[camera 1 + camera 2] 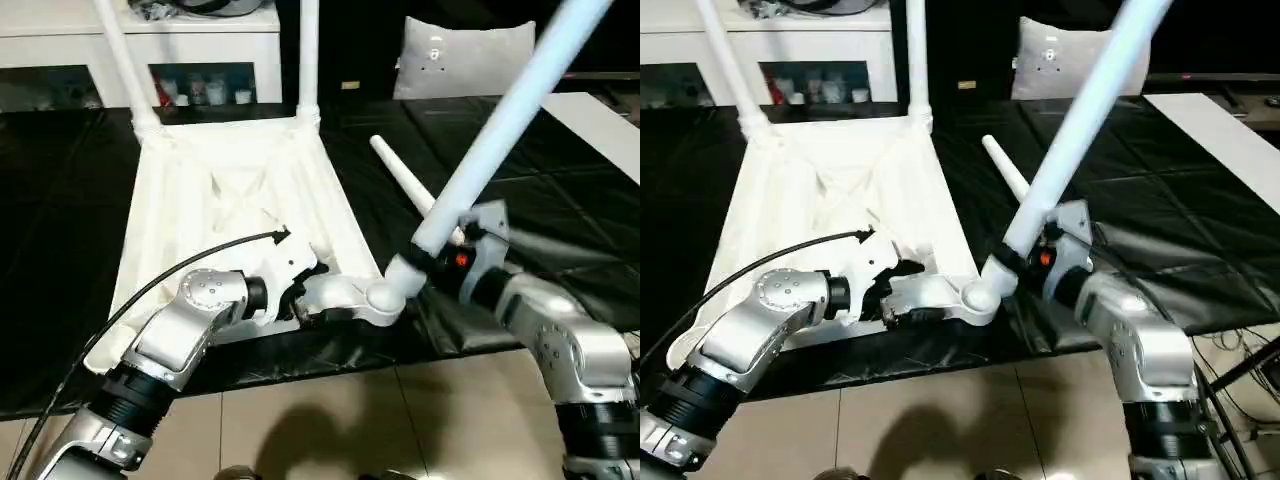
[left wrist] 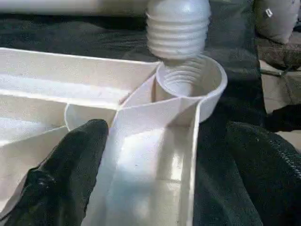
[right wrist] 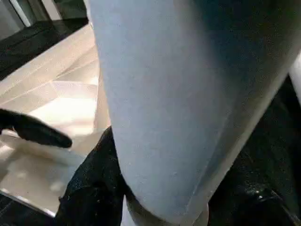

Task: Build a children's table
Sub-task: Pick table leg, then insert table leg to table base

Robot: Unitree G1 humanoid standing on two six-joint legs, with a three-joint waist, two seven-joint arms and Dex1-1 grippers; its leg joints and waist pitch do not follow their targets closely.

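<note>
Head camera first: I see the white table top [image 1: 230, 200] lying upside down, ribbed side up, on the black-covered work table [image 1: 560, 210], with its near edge close to the table's front edge. Two legs already stand in the far corner sockets, the far left leg [image 1: 125, 60] and the far right leg [image 1: 308, 55], both rising out of the top of the picture. A loose leg [image 1: 405, 182] lies flat on the black cover just to the right of the top, tapered end pointing away from me. My right gripper [image 1: 1040, 250] is clenched around a fourth leg [image 1: 505, 125], low down near its thick end, and that leg leans steeply up and to the right. Its threaded end [image 2: 178, 28] hovers right above the near right corner socket [image 2: 193, 82], slightly off to one side; from the left wrist camera I can see a small gap between the threads and the socket rim, so it is not seated. My left gripper [image 1: 300, 300] is spread wide, with the top's side wall by that corner between its fingers [image 2: 70, 169], one inside on the ribs, the other outside over the black cover; I cannot tell whether either presses on the plastic. Beyond the table stand a white shelf unit [image 1: 215, 45] and a grey cushion [image 1: 465, 60].
</note>
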